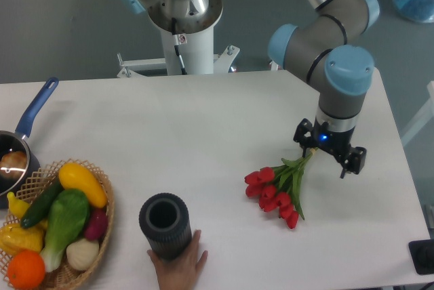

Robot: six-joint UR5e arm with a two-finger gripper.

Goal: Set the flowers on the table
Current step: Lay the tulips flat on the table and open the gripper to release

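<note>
The flowers (277, 192), a small bunch of red tulip heads on green stems, lie flat on the white table (203, 134) at the right, heads pointing to the lower left. Their stem ends reach up under my gripper (327, 153). The gripper points straight down over the stem ends. Its two black fingers (354, 161) stand spread wide apart on either side of the stems, so it looks open. The fingertips themselves are visible below the wrist.
A dark ribbed cylinder (166, 225) stands at the front, steadied by a person's hand (180, 266). A wicker basket (105, 229) with colourful vegetables sits at the front left. A blue-handled pan (24, 137) is at the left edge. The robot base (183, 19) is at the back.
</note>
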